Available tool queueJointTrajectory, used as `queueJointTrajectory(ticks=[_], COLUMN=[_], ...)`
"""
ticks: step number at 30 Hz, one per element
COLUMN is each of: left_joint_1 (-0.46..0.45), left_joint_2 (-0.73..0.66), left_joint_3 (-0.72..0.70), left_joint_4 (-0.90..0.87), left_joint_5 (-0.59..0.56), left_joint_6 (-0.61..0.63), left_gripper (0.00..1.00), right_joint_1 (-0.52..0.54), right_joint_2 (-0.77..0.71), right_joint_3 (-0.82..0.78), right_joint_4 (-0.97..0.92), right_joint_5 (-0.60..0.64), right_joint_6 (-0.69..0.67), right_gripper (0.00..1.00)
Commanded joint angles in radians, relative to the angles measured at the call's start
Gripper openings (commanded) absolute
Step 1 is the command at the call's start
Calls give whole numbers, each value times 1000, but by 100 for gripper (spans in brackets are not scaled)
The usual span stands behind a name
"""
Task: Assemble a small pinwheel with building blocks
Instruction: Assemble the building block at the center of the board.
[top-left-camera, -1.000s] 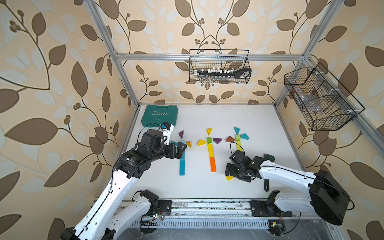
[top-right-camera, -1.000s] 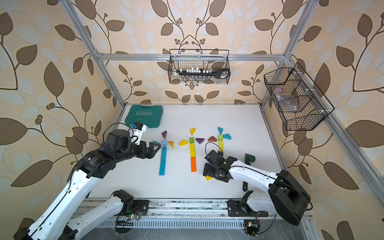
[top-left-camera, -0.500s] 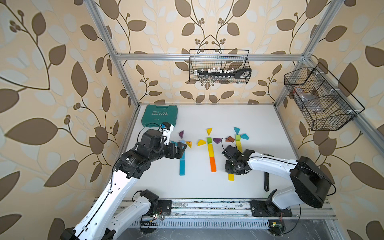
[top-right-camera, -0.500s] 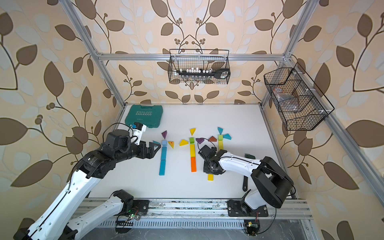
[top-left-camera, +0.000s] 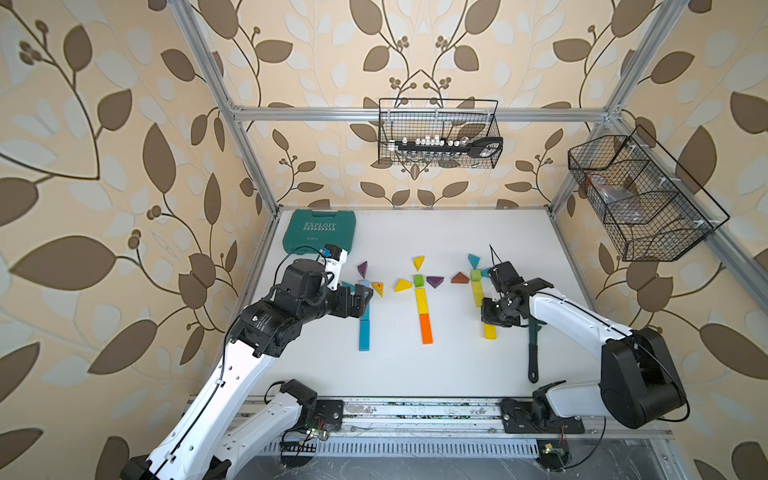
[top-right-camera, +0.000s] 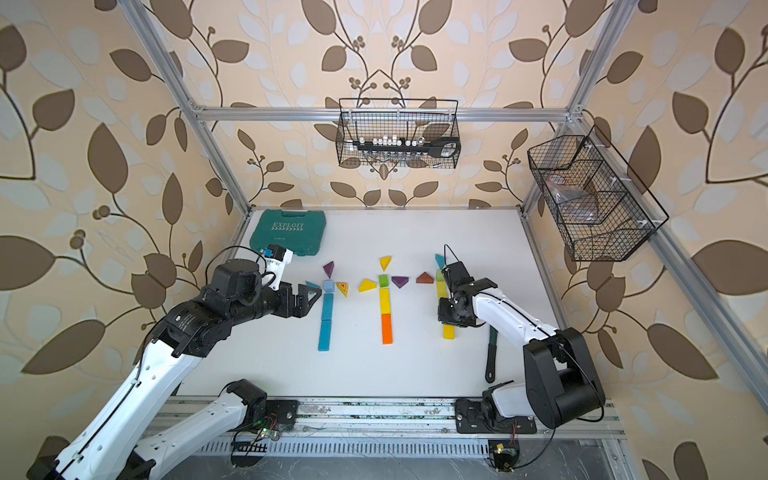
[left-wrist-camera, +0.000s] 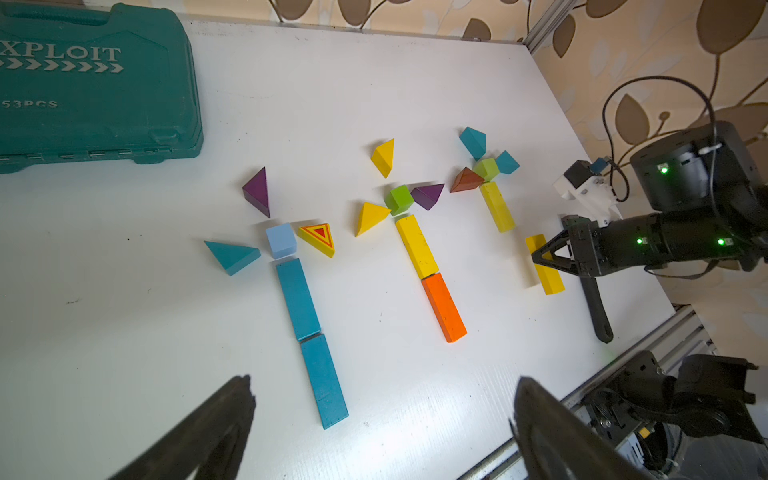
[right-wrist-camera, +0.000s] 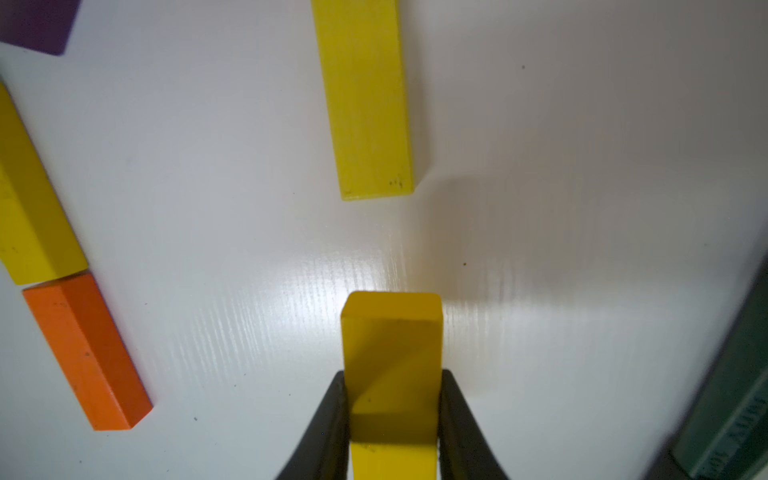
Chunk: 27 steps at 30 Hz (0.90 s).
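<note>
Three rows of building blocks lie on the white table. A pale blue cube (left-wrist-camera: 281, 240) heads two teal bars (top-left-camera: 364, 328). A green cube (left-wrist-camera: 399, 199) tops a yellow and an orange bar (top-left-camera: 425, 328). On the right a green cube (left-wrist-camera: 486, 168) heads a yellow bar (right-wrist-camera: 365, 95). My right gripper (right-wrist-camera: 390, 378) is shut on a loose yellow bar (right-wrist-camera: 392, 332), in line with that bar, a gap between them. In both top views the held bar (top-left-camera: 489, 331) (top-right-camera: 449, 331) sticks out from under the gripper. My left gripper (left-wrist-camera: 382, 386) hangs open beside the pale blue cube, holding nothing.
A teal tool case (top-left-camera: 320, 230) lies at the back left. A dark green wrench (top-left-camera: 533, 349) lies just right of the held bar. Wire baskets hang on the back wall (top-left-camera: 436, 133) and the right wall (top-left-camera: 636, 199). A metal rail (top-left-camera: 415, 411) runs along the table's front edge.
My right gripper has shut on the loose yellow bar and carried it right and back, into line with the right-hand yellow bar. The left arm has not moved.
</note>
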Motion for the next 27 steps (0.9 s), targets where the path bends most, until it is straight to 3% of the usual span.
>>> queueJointTrajectory(ticks=[1,14,27], left_joint_1=[10,9,10], left_joint_2=[-1,16,25], left_joint_3=[-2,-1,2], left_joint_4=[7,3,0], left_joint_5=[-8,-20,-26], left_joint_6=[21,21,22], left_gripper=[99,99,99], right_joint_1=[-20,-65,-73], right_joint_2=[36,200,234], right_joint_3=[25,81,87], right_joint_4=[-15,44,66], right_joint_5=[-57,-58,-117], right_joint_6=[-104,-180,-178], right_gripper=[16,17,21])
